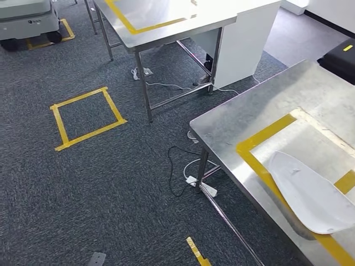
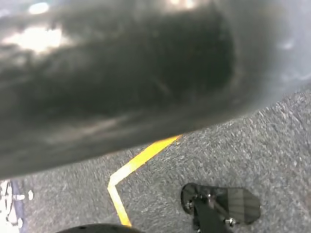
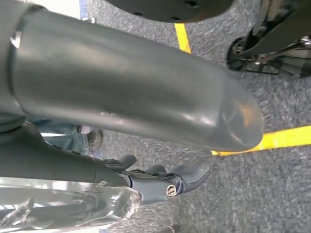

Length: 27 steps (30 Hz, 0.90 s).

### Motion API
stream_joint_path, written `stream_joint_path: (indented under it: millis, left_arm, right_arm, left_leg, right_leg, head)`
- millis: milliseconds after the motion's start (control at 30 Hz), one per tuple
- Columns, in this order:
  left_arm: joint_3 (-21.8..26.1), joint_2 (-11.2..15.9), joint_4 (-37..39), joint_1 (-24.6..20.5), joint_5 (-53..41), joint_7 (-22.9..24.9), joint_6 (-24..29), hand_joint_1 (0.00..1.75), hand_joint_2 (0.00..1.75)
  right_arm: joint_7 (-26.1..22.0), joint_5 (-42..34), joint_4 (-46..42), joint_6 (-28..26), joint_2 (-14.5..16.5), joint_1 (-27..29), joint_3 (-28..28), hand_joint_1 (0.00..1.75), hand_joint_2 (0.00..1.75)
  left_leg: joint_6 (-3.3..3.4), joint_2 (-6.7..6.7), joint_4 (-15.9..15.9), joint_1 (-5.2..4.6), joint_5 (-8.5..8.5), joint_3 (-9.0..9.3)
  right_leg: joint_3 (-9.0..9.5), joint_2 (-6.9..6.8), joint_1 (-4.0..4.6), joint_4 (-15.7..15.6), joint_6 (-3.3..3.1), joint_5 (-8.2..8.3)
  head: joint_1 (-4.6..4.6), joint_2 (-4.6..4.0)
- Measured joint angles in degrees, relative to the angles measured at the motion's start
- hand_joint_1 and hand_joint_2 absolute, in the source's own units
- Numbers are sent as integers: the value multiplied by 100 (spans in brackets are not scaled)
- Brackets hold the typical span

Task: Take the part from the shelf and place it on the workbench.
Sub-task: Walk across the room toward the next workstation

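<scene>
Part (image 1: 312, 193), white and flat, lies on the near right table (image 1: 251, 113), its long side running left to right, while the right hand (image 3: 161, 182) hangs with fingers apart, holding nothing.

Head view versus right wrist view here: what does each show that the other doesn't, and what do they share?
Head view: the white part lying on the steel workbench, overlapping its yellow tape frame, plus a taped square on the floor. Right wrist view: the right hand, holding nothing, and a person's shoe beyond it. Both: grey carpet with yellow tape lines.
</scene>
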Motion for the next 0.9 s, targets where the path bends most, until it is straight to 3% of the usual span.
stream_joint_path:
  millis: [33,67,100,167,233,333,400,467,500,533,567,667,733,800,867,900]
  left_arm:
    - [-34,-14,5,2,-48,4,-10,0,0]
    - [-63,-22,9,3,-83,10,-12,0,0]
    - [-90,-28,13,4,-114,18,-12,0,0]
    - [-131,-37,13,-2,-159,37,-12,0,0]
    - [-168,-44,14,-3,-189,52,-12,0,0]
    - [-216,-44,17,7,-211,63,-12,0,0]
    - [-231,-43,17,-1,-218,66,-20,0,0]
    - [-238,-45,19,-10,-218,66,-37,0,0]
    - [-240,-45,19,-5,-218,67,-43,0,0]
    - [-241,-45,20,4,-219,69,-47,0,0]
    - [-242,-45,21,13,-221,70,-51,0,0]
    - [-251,-49,22,7,-232,80,-60,0,0]
    - [-262,-59,22,-13,-238,98,-67,0,0]
    - [-269,-65,22,-5,-253,114,-67,0,0]
    - [-269,-70,22,10,-270,123,-64,0,0]
    - [-270,-74,22,5,-274,126,-63,0,0]
  right_arm:
    - [-2,-13,0,-10,-2,7,-19,0,0]
    - [-2,-22,0,-17,-7,11,-34,0,0]
    - [-2,-30,0,-23,-13,12,-45,0,0]
    - [-3,-41,0,-23,-24,-1,-58,0,0]
    - [-10,-46,0,-22,-28,-13,-62,0,0]
    - [-16,-51,0,-29,-32,-14,-73,0,0]
    - [-17,-52,0,-33,-32,-12,-88,0,0]
    - [-19,-53,0,-34,-33,-3,-103,0,0]
    - [-19,-54,0,-34,-34,2,-109,0,0]
    - [-19,-54,0,-34,-34,3,-115,0,0]
    - [-19,-54,0,-34,-34,1,-122,0,0]
    - [-19,-57,0,-34,-34,-8,-140,0,0]
    - [-19,-62,0,-39,-34,-12,-149,0,0]
    - [-19,-64,0,-42,-34,-19,-155,0,0]
    - [-21,-64,0,-42,-34,-23,-157,0,0]
    - [-22,-66,0,-42,-34,-22,-158,0,0]
  left_leg:
    - [1,-48,2,-1,-4,6]
    - [-4,-99,5,0,-8,17]
    - [-14,-146,9,3,-15,30]
    - [-57,-228,29,-7,-32,37]
    - [-120,-281,43,-12,-30,19]
    - [-207,-265,112,8,-82,-19]
    - [-258,-122,557,14,-363,-220]
    - [-294,-11,1352,27,-733,-602]
    - [-302,7,1639,34,-817,-743]
    - [-300,17,1746,37,-796,-798]
    - [-290,27,1615,38,-664,-733]
    - [-202,218,508,0,-143,-170]
    - [-155,333,123,-42,-78,7]
    - [-117,278,75,-49,-77,9]
    - [-55,207,22,-30,-47,29]
    - [-26,173,0,-17,-33,37]
  right_leg:
    - [-49,6,-4,38,7,70]
    - [22,14,-12,-175,10,258]
    - [181,40,-23,-555,9,501]
    - [522,155,-43,-1292,-5,795]
    - [654,211,-33,-1528,-50,815]
    - [678,123,-29,-1546,-160,847]
    - [688,37,-39,-1565,-226,854]
    - [688,-59,-22,-1564,-258,841]
    - [690,-107,-13,-1564,-265,835]
    - [695,-151,-5,-1563,-269,828]
    - [705,-188,1,-1563,-269,821]
    - [747,-284,28,-1556,-232,784]
    - [749,-352,50,-1548,-183,762]
    - [754,-415,49,-1553,-127,745]
    - [690,-300,29,-1410,-67,622]
    - [577,-195,20,-1177,-42,482]
  head:
    - [1,0]
    - [1,0]
    - [1,0]
    - [-1,0]
    - [-7,0]
    - [-15,0]
    - [-45,0]
    - [-64,0]
    - [-62,0]
    - [-64,0]
    - [-64,0]
    - [-64,0]
    - [-57,0]
    - [-55,0]
    - [-45,0]
    - [-33,0]
